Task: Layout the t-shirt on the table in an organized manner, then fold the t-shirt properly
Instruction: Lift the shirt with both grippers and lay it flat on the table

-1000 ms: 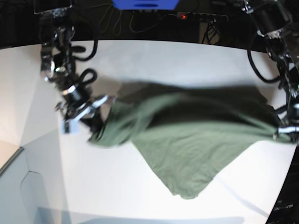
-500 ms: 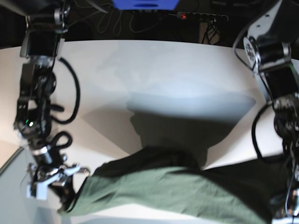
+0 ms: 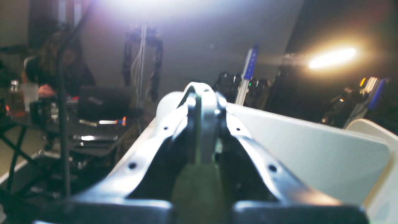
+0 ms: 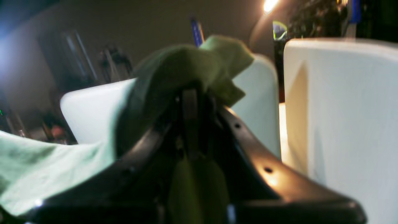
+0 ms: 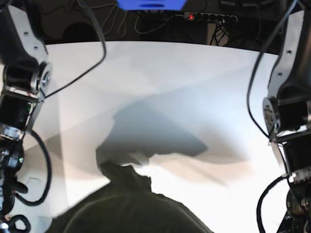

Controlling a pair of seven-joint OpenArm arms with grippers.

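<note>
Both tools clamp the t-shirt (image 5: pixel 131 208) — right tool (image 4: pixel 189 102) and left tool (image 3: pixel 203 102) pinched tight — cloth slung between them, lifted above the worktop (image 5: pixel 170 73).

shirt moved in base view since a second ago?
Yes. The t-shirt has gone from spread across mid-table to the bottom edge of the base view, away from the power strip at the top, leaving most of the table bare.
</note>
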